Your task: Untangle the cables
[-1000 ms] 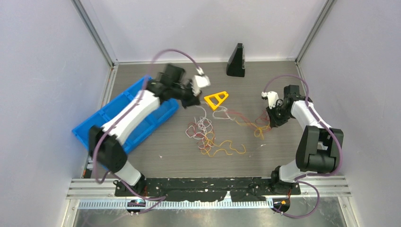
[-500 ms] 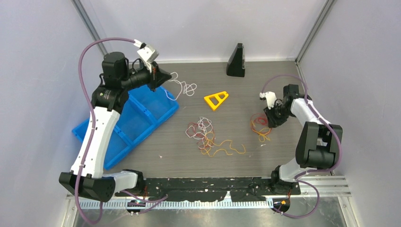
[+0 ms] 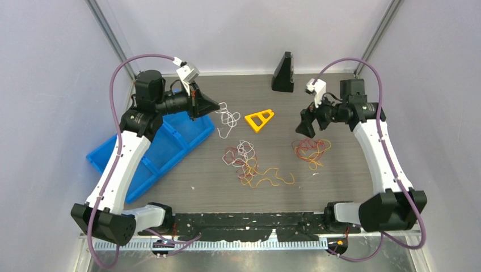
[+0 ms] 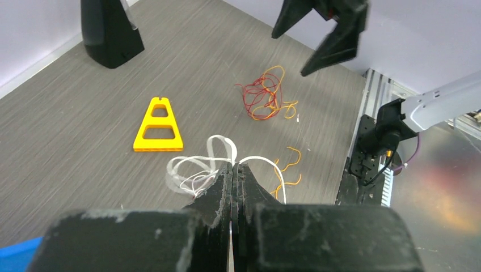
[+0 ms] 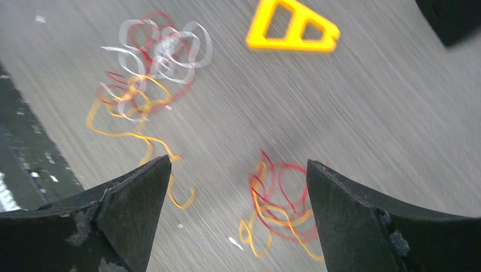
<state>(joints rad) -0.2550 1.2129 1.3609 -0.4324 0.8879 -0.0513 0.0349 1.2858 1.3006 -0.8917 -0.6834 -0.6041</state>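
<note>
A white cable (image 3: pixel 227 119) (image 4: pixel 198 170) hangs in loops from my left gripper (image 3: pixel 215 106) (image 4: pixel 233 165), which is shut on it above the table beside the blue bin. In the middle of the table lies a tangle of red, white and orange cables (image 3: pixel 247 161) (image 5: pixel 142 68). A smaller red and orange bundle (image 3: pixel 309 150) (image 5: pixel 281 207) (image 4: pixel 264 96) lies apart on the right. Above that bundle my right gripper (image 3: pixel 307 123) (image 5: pixel 238 181) hangs open and holds nothing.
A blue divided bin (image 3: pixel 153 147) sits at the left. A yellow triangular piece (image 3: pixel 259 119) (image 4: pixel 157 124) (image 5: pixel 292 25) lies behind the tangle. A black stand (image 3: pixel 283 72) (image 4: pixel 108 31) is at the back wall.
The right gripper let go of the red and orange bundle, rose and moved back and left, now open. The left gripper rose and shifted back and slightly left with the white cable still hanging from it.
</note>
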